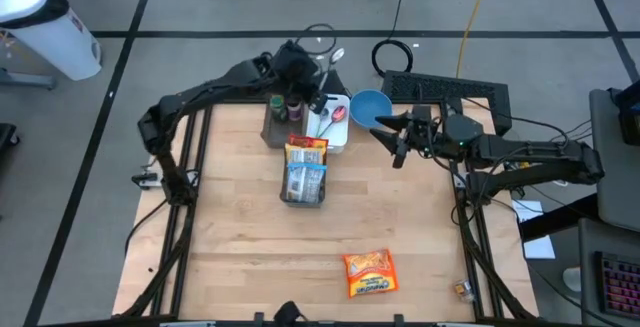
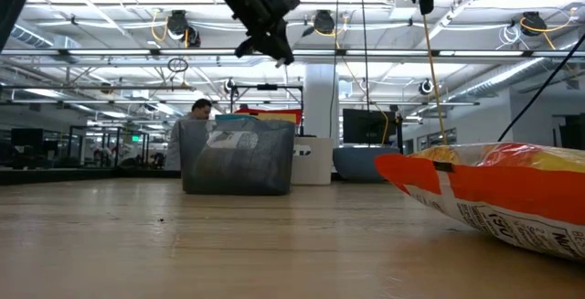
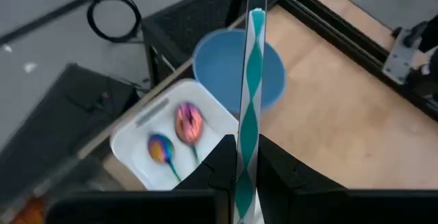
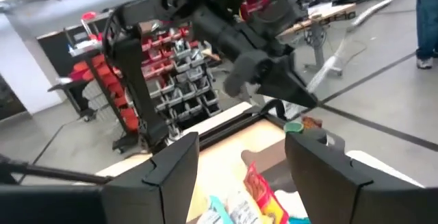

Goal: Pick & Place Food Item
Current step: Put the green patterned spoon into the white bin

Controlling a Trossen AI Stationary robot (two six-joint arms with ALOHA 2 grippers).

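Your left gripper (image 3: pixel 239 176) is clamped on a spoon's teal-and-white striped handle (image 3: pixel 248 94) above the white tray (image 3: pixel 130 142); your right gripper (image 4: pixel 239 162) stands apart. The orange snack bag (image 1: pixel 369 272) lies far off, untouched; swinging could snag the spoon.

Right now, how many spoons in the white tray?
2. Both lie side by side in the white tray: a pink-bowled spoon nearer the blue bowl, a blue-green one beside it. More may be hidden.
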